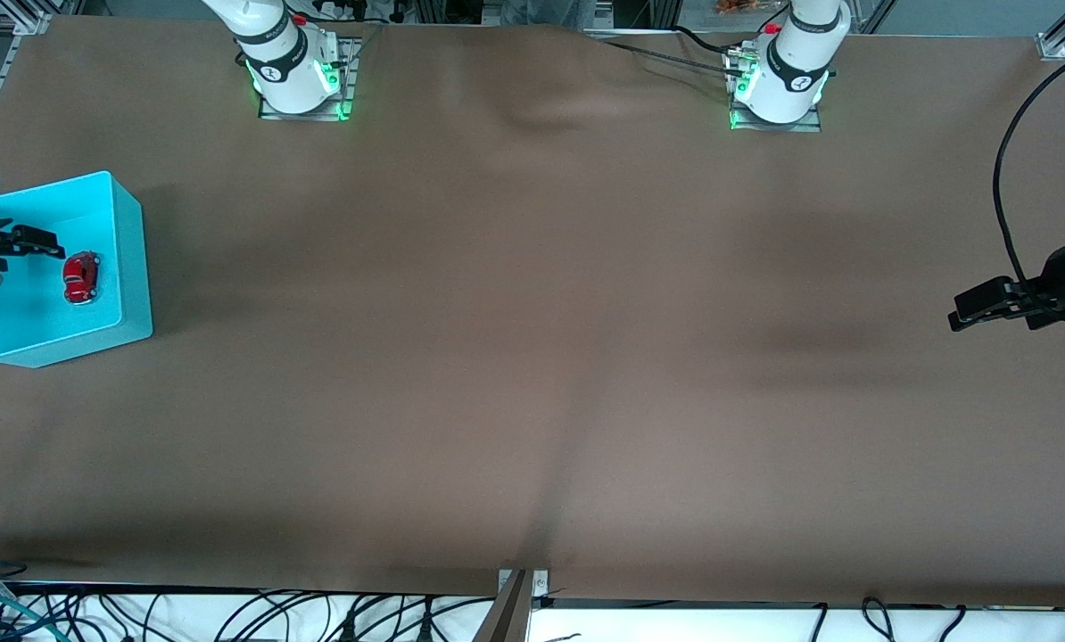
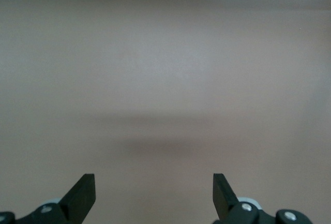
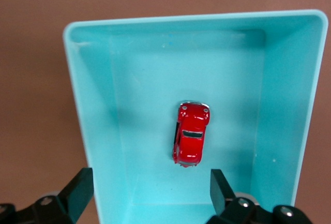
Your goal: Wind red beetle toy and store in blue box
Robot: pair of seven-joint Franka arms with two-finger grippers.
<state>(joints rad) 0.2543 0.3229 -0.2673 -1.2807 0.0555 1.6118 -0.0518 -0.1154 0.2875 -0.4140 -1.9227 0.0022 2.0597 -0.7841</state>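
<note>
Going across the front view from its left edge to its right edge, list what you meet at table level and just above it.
right gripper over the blue box → red beetle toy lying in that box → bare brown table → left gripper, open, waiting over the table.

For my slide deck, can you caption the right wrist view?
Open right gripper hovers above the blue box, red beetle toy resting inside.
</note>
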